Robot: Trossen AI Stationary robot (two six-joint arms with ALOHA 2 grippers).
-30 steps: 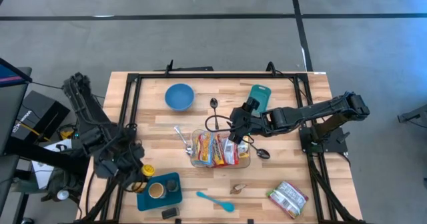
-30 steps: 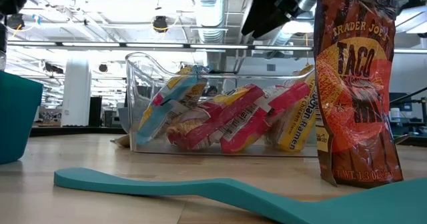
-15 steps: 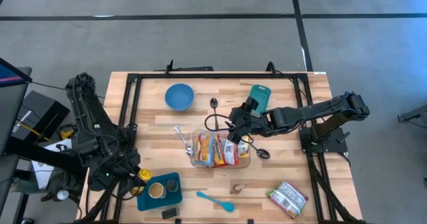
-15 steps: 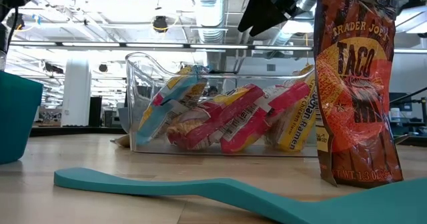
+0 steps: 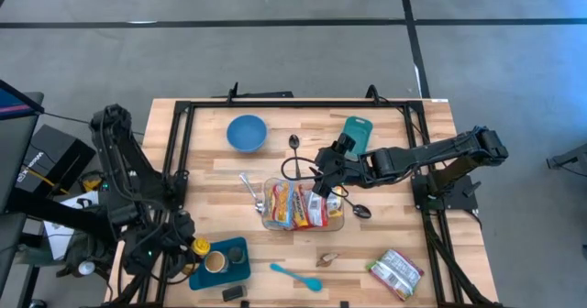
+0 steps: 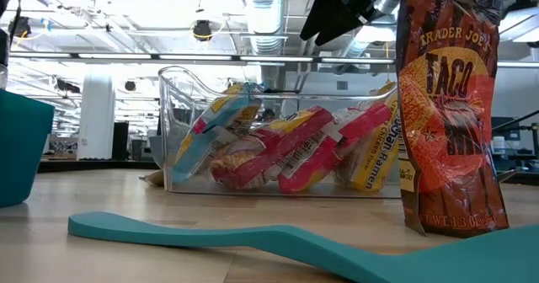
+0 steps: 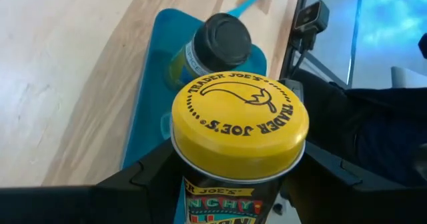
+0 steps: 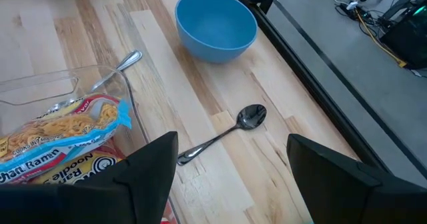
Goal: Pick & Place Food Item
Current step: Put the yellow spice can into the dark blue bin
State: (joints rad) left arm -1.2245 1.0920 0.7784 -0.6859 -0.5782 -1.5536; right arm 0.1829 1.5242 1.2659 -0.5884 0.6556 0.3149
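Note:
My left gripper [image 5: 196, 247] is at the table's near left, shut on a jar with a yellow lid [image 7: 240, 121] printed "Trader Joe's". The jar is at the left edge of a teal tray [image 5: 236, 247]. A second jar with a dark lid [image 7: 223, 41] stands on that tray. My right gripper [image 5: 319, 184] is open and empty above the right part of a clear container [image 5: 268, 194] that holds several ramen packets [image 6: 286, 152]. Its fingers stand apart in the right wrist view [image 8: 230, 151]. My left gripper pinches the jar's body just below the lid [image 7: 230, 201] between its two fingers [image 7: 143, 177], one on each side. The jar stands upright in the hold, lid up. Whether its base rests on the tray or the table is hidden by the jar itself.
A blue bowl [image 5: 247, 132] and a spoon [image 8: 230, 131] lie at the far side. A teal spatula [image 5: 296, 277] and a red taco bag [image 5: 396, 271] lie near the front edge. A teal lid [image 5: 357, 131] lies at the far right.
My left gripper has gone a little toward the table's near edge with the yellow-lidded jar, which stays upright, and now stands beside the teal tray's left edge.

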